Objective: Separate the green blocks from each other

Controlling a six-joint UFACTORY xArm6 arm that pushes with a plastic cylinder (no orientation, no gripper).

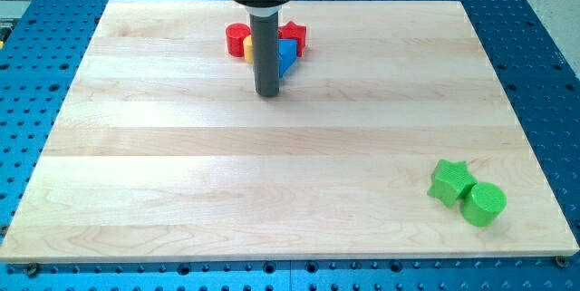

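Note:
A green star block (450, 182) and a green cylinder (484, 204) sit touching each other near the board's lower right corner, the cylinder to the lower right of the star. My tip (267, 93) rests on the board near the view's top centre, far up and left of both green blocks. It stands just below a cluster of other blocks.
Behind the rod sits a cluster: a red cylinder (236, 39), a yellow block (247, 48) mostly hidden, a blue block (287, 57) and a red star (294, 32). The wooden board (181, 173) lies on a blue perforated table (544, 73).

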